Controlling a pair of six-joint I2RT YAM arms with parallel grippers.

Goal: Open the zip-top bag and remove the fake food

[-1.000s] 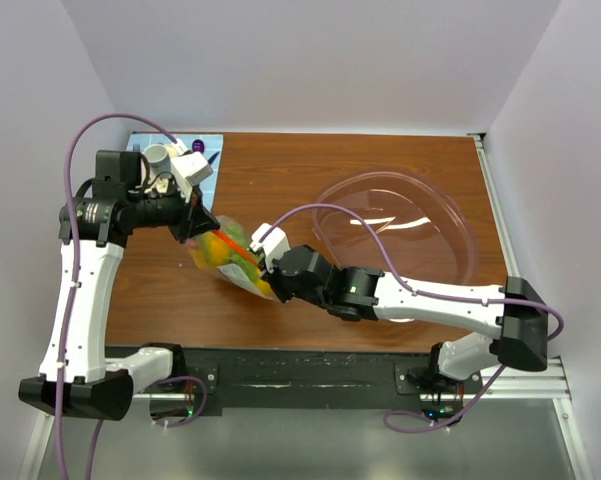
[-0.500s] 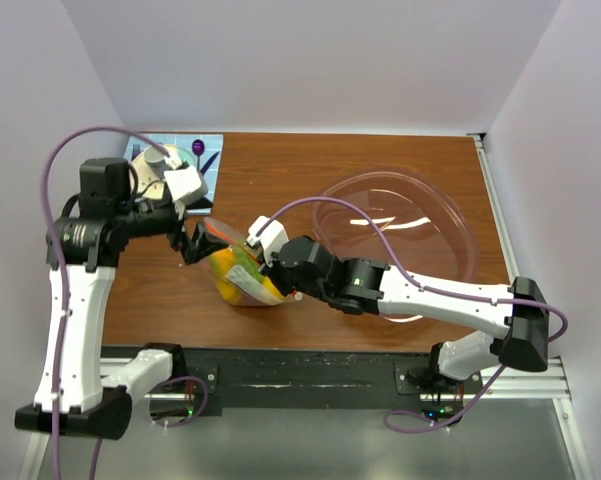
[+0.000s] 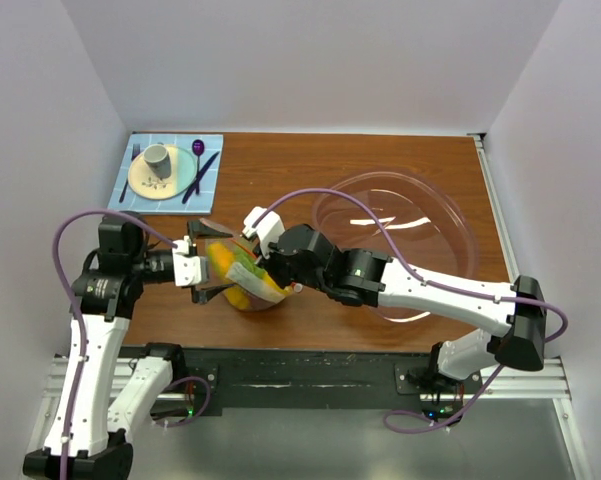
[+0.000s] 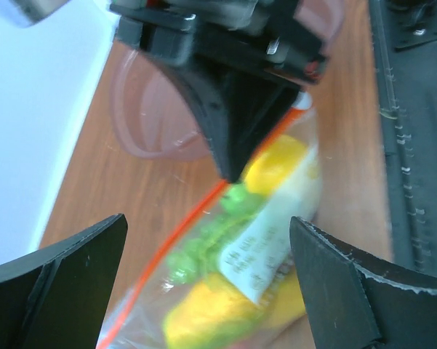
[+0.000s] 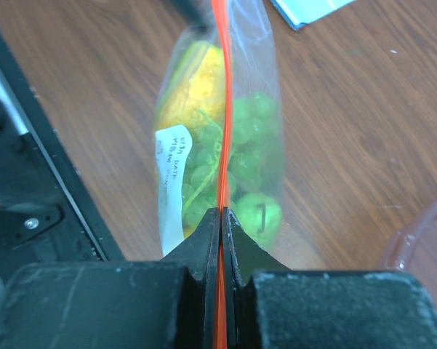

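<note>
The zip-top bag [image 3: 242,280] stands upright near the table's front, its orange-red zip strip [image 5: 221,109] on top. Inside it shows fake food: green pieces [image 5: 253,163] and yellow ones [image 5: 193,87], behind a white label. My right gripper [image 3: 267,275] is shut on the zip strip, which runs pinched between its fingers [image 5: 236,236]. My left gripper [image 3: 220,264] is open at the bag's left end, one finger on each side and touching nothing. In the left wrist view the bag [image 4: 240,283] lies between the wide-apart fingertips [image 4: 327,269], with the right gripper's black fingers beyond it.
A large clear pinkish bowl [image 3: 450,215] sits at the right, behind my right arm. At the back left lies a blue placemat [image 3: 212,150] with a plate, a grey cup [image 3: 157,158] and cutlery. A black rail [image 3: 310,368] runs along the near edge.
My left gripper let go of the bag and opened. Its arm swung from the back left towards the front, uncovering the placemat. The right gripper rose slightly, still pinching the strip.
</note>
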